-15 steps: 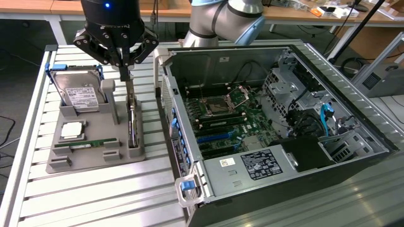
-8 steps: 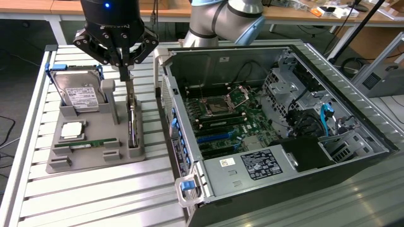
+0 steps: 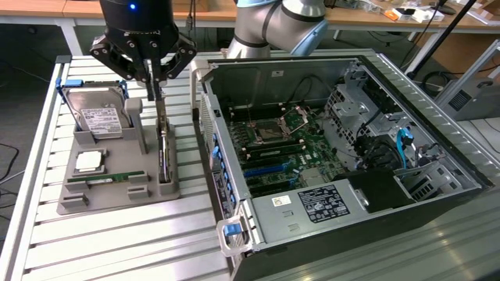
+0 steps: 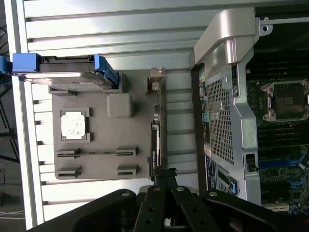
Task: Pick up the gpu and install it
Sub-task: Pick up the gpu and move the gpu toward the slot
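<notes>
Slatted table [image 3: 109, 240]: the gripper [image 3: 156, 93] hangs at the gpu [image 3: 164, 155], which stands upright in the grey holder [image 3: 109, 196]; whether it grips I cannot tell. Pick-up step, I think; lifting needs a straight pull.

We see ribbed bare metal in the tabletop [image 3: 117, 240] and smooth matt grey plastic in the holder [image 3: 109, 202]. The gpu [image 3: 163, 153] is dark circuit board, the computer case [image 4: 219, 116] dull perforated sheet metal, the end effector [image 3: 156, 95] satin black.

gpu [image 3: 163, 153]: low edge sunk in grey holder [image 3: 109, 198], can't see it | my gripper [image 3: 154, 88]: covers one end of the gpu | hard drive [image 3: 100, 115] label: words too small to read | computer case [image 3: 375, 246]: near corner cut off
</notes>
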{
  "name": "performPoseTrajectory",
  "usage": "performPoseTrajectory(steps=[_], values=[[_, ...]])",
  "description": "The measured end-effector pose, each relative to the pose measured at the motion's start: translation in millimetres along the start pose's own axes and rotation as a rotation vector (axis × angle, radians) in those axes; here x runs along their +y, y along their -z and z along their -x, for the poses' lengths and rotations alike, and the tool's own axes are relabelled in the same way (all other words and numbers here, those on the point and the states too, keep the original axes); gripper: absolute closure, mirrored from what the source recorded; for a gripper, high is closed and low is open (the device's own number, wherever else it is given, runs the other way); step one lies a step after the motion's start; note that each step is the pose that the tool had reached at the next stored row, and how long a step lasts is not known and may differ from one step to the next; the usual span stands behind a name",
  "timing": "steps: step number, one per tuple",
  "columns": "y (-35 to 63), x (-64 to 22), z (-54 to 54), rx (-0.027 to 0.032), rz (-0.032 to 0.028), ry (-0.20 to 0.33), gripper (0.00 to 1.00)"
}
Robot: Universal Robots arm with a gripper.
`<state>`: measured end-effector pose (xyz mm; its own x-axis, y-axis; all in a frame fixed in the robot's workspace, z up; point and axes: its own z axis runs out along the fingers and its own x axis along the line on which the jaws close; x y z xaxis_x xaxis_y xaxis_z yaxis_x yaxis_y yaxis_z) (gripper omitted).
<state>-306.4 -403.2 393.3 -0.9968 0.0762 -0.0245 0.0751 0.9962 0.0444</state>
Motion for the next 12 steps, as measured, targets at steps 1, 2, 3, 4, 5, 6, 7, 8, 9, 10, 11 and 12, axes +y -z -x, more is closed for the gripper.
performPoseTrajectory(steps=[1, 2, 3, 4, 5, 6, 7, 8, 9, 10, 11, 12], values=[[0.0, 0.0, 0.0, 0.0, 0.0, 0.0, 0.83], [0.0, 0.0, 0.0, 0.0001, 0.0, 0.0, 0.83], [0.0, 0.0, 0.0, 0.0001, 0.0, 0.0, 0.7], [0.0, 0.0, 0.0, 0.0, 0.0, 0.0, 0.7], [0.0, 0.0, 0.0, 0.0001, 0.0, 0.0, 0.64], [0.0, 0.0, 0.0, 0.0001, 0.0, 0.0, 0.64], [0.0, 0.0, 0.0, 0.0001, 0.0, 0.0, 0.58], [0.0, 0.0, 0.0, 0.0001, 0.0, 0.0, 0.52], [0.0, 0.0, 0.0, 0.0, 0.0, 0.0, 0.52], [0.0, 0.0, 0.0, 0.0001, 0.0, 0.0, 0.52], [0.0, 0.0, 0.0, 0.0001, 0.0, 0.0, 0.52], [0.0, 0.0, 0.0, 0.0, 0.0, 0.0, 0.52]])
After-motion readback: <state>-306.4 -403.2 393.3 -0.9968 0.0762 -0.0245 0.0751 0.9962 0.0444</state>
